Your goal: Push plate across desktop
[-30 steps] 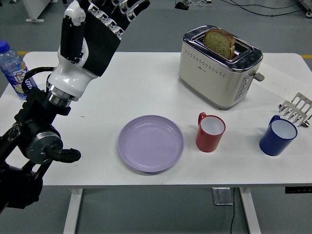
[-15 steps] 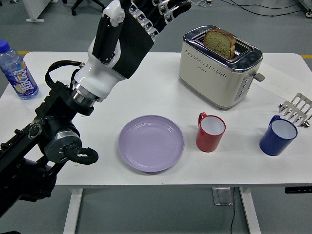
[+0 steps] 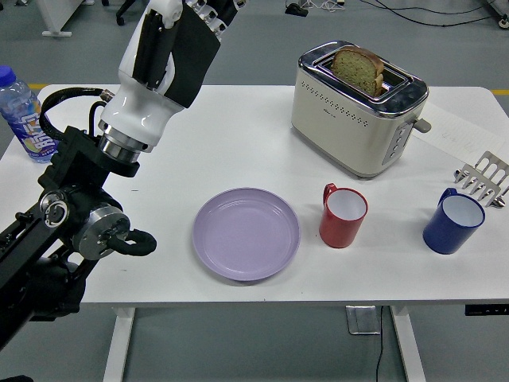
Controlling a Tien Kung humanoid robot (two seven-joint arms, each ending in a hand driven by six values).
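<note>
A lilac plate (image 3: 246, 233) lies flat near the table's front edge, a little left of centre, with nothing on it. My left arm rises from the lower left, its white forearm (image 3: 143, 103) over the table's left part. The left hand (image 3: 208, 14) is raised high, well behind and to the left of the plate and clear of it. Its fingers point upward, relaxed and holding nothing, with the tips cut off by the picture's top edge. My right arm does not show.
A red mug (image 3: 343, 216) stands just right of the plate and a blue mug (image 3: 453, 222) further right. A cream toaster (image 3: 358, 107) holding a bread slice sits at the back. A water bottle (image 3: 24, 115) is at the left edge, a metal rack (image 3: 483, 178) at the right edge.
The left arm moved a little right over the table, then partly back left and slightly higher; the fingers still leave the top edge. The plate and mugs have not moved.
</note>
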